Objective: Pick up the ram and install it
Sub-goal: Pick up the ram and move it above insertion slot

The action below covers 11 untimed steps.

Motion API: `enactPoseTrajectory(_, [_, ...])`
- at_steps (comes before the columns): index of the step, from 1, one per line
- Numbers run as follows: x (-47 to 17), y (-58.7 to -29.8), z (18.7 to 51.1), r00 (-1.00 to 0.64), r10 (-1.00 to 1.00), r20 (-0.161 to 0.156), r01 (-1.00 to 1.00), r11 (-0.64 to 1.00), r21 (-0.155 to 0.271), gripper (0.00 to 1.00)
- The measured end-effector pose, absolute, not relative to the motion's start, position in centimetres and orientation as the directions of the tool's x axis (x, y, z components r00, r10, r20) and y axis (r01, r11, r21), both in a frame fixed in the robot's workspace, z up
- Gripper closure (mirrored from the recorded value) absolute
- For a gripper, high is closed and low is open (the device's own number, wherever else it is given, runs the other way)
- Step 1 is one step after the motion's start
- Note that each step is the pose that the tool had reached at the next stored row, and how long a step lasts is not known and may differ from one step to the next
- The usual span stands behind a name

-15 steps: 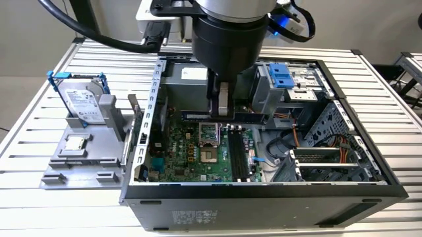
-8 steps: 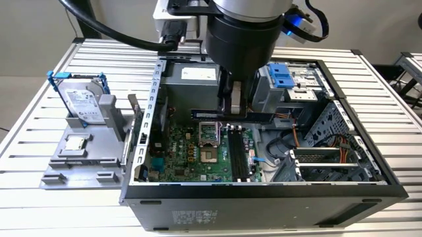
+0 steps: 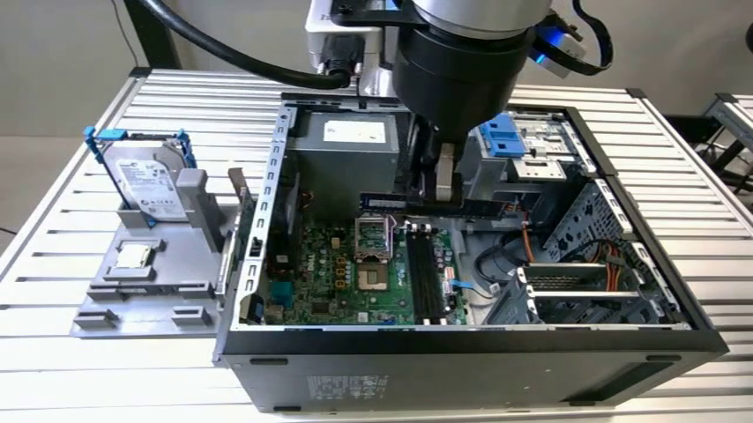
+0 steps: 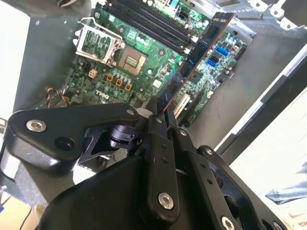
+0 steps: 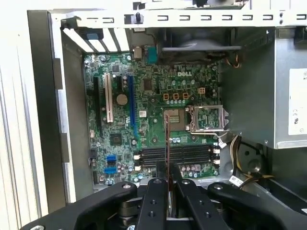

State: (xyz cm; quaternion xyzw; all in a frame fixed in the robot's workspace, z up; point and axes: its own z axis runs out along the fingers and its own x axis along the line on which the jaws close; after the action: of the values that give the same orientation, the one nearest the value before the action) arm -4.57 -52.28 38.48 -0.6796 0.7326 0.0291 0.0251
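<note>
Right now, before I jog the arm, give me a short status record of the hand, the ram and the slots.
hand: shut on the ram
ram: held inside the open case, above the motherboard, not seated
memory slots: look empty
hard drive: on the grey stand, outside the case, on the exterior view's left

Slatted metal table point(image 3: 700, 229), plain wall point(image 3: 59, 44)
</note>
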Motion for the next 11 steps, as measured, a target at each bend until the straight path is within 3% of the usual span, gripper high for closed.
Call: enactPoseTrajectory(11, [-3.67, -52.25, 38.48, -0.086, -0.993, -0.076, -0.996, 0.086, 0.009, 1.00])
